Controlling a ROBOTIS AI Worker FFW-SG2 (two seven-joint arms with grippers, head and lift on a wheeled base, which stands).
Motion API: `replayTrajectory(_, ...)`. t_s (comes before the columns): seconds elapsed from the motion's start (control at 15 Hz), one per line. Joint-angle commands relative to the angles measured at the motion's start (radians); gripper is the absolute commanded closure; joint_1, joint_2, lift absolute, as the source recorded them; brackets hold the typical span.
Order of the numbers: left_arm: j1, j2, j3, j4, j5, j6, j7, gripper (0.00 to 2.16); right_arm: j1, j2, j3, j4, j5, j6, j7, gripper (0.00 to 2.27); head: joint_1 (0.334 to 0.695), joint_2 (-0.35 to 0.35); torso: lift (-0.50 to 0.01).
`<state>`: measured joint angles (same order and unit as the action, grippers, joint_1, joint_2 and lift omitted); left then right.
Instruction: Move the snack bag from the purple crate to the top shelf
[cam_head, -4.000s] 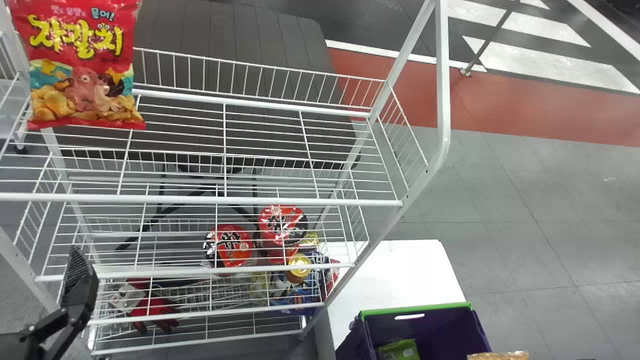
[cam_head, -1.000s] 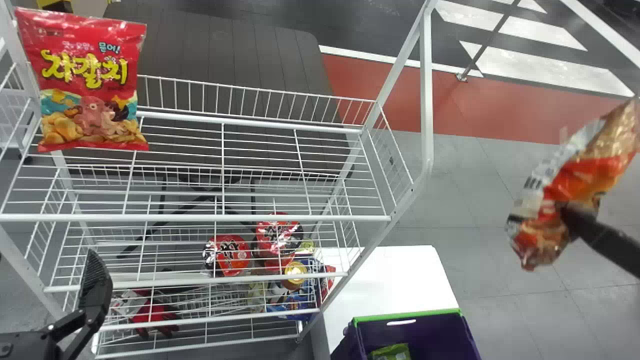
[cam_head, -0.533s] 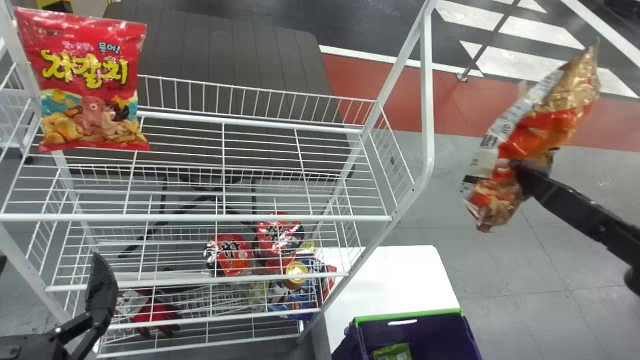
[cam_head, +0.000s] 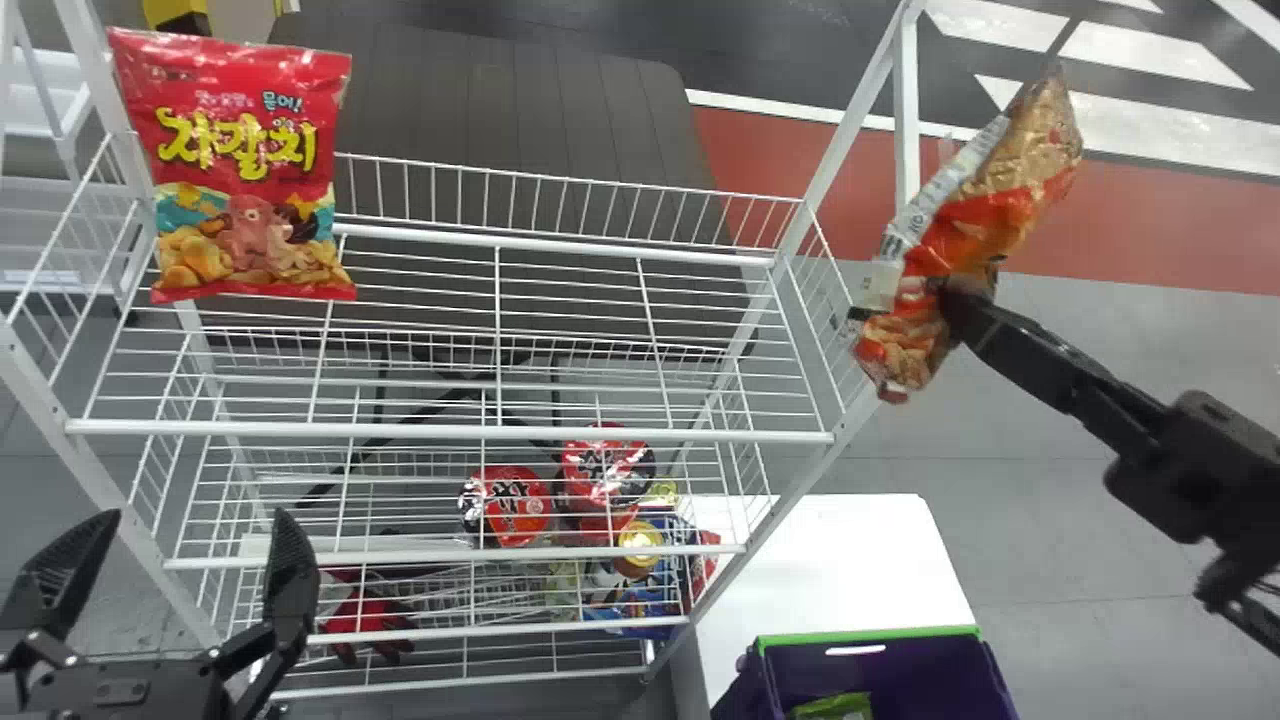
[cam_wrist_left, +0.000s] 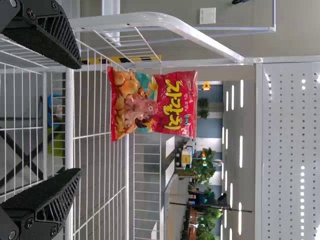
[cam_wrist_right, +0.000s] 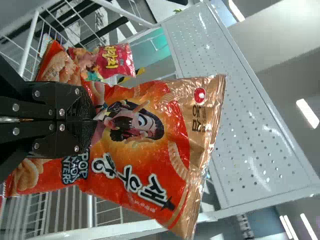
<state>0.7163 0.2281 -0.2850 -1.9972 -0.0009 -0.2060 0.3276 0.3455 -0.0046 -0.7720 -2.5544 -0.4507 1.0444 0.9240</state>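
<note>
An orange-and-gold foil snack bag (cam_head: 990, 205) hangs tilted at the upper right of the head view, pinched in the black right gripper (cam_head: 960, 305), whose fingers press into the foil. The carry to the top shelf (cam_head: 450, 433) of a white wire rack (cam_head: 112, 492) appears under way, the load not yet over the mesh. Next, by the look of it, comes a swing leftward, high enough to clear the rack's side rail, then a lowering near the upright red snack bag (cam_head: 245, 170) at upper left, and a release. The black left gripper (cam_head: 197, 530) waits at lower left, fingers spread, holding nothing.

The bottom edge of the frame crops the purple plastic crate with a green rim (cam_head: 868, 636) and the green packet (cam_head: 835, 706) inside it. Wires cross the red-lidded cups (cam_head: 515, 505) below. Whether the carried bag touches the rack, this onlooker cannot tell.
</note>
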Motion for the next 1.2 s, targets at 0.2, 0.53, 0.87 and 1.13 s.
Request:
replayTrajectory(0.2,0.000,0.002,-0.005,0.021,-0.007,-0.003,0.013,0.07,0.012,0.005,0.286,0.154,0.147,-0.349,-0.047,1.53,0.695,-0.179,0.001)
replayTrajectory(0.53,-0.009,-0.001,-0.002,0.032,-0.005,0.000,0.011,0.08,-0.068,0.005,0.527,0.307,0.299,-0.450,-0.122,1.53,0.695,-0.093,0.001)
replayTrajectory(0.87,-0.011,0.008,0.029,0.023,0.015,0.003,-0.004,0.07,-0.203,0.005,0.723,0.514,0.357,-0.582,-0.280,1.53,0.695,0.012,0.001)
replayTrajectory(1.13,-0.031,0.010,0.055,0.052,0.042,0.006,-0.015,0.07,-0.327,0.005,0.862,0.700,0.441,-0.652,-0.356,1.53,0.695,0.106,0.001)
